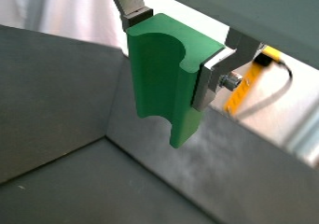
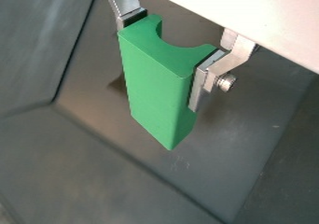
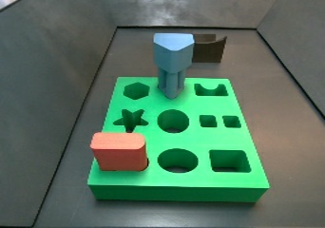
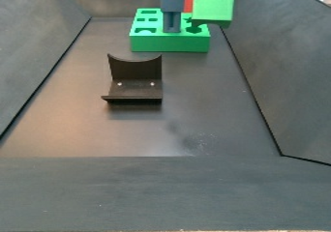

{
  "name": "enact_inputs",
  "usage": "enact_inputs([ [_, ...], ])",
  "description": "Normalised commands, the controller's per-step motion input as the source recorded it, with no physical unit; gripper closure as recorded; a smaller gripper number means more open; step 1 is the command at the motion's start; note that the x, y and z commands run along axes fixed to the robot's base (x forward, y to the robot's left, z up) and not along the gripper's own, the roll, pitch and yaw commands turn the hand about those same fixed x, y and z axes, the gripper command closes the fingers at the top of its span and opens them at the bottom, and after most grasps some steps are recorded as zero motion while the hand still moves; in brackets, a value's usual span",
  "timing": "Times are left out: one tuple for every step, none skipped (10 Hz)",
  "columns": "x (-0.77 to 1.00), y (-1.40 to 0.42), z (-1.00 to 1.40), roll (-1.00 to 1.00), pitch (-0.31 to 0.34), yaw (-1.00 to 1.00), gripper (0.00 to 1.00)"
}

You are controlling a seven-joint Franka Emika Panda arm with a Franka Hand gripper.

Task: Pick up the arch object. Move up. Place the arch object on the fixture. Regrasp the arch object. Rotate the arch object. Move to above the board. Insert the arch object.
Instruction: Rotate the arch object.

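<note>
No text, label, brand, number or sign can be read anywhere, not on the arch object (image 1: pixel 169 74) clamped in the pincer (image 1: pixel 173 52) in both wrist views, nor on the board (image 3: pixel 178 180), the fixture (image 4: pixel 132 81) or the dark floor (image 4: pixel 168 130).

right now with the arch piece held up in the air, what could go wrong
1. The hand grips only the upper end of the arch object, with most of it hanging free below, so it could tilt or slip.
2. In a side view the fixture stands empty far below, so a drop may miss it.
3. The blue-grey peg and red block already sit on the board, crowding later insertion.
</note>
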Motion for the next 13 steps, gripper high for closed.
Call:
enact_inputs([
  [0.0,0.03,-0.01,-0.93,0.125,-1.0,1.0],
  [0.01,0.02,-0.01,-0.92,0.198,-1.0,1.0],
  [0.0,0.02,0.01,-0.91,0.235,-1.0,1.0],
  [-0.02,0.01,0.03,-0.92,0.319,-1.0,1.0],
  [-0.02,0.02,0.03,-0.92,0.354,-1.0,1.0],
  [0.0,0.02,0.03,-0.94,0.436,-1.0,1.0],
  [0.0,0.02,0.02,-0.96,0.475,-1.0,1.0],
  [0.02,0.02,0.03,-0.96,0.551,-0.96,1.0],
  [0.04,0.02,0.03,-0.66,0.472,-0.62,1.0],
  [0.07,0.02,0.03,-0.45,0.385,-0.4,1.0],
  [0.08,0.01,0.0,-0.29,0.288,-0.23,1.0],
  [0.07,0.02,0.0,-0.2,0.205,-0.13,1.0],
  [-0.01,0.01,0.0,-0.02,0.022,-1.0,1.0],
])
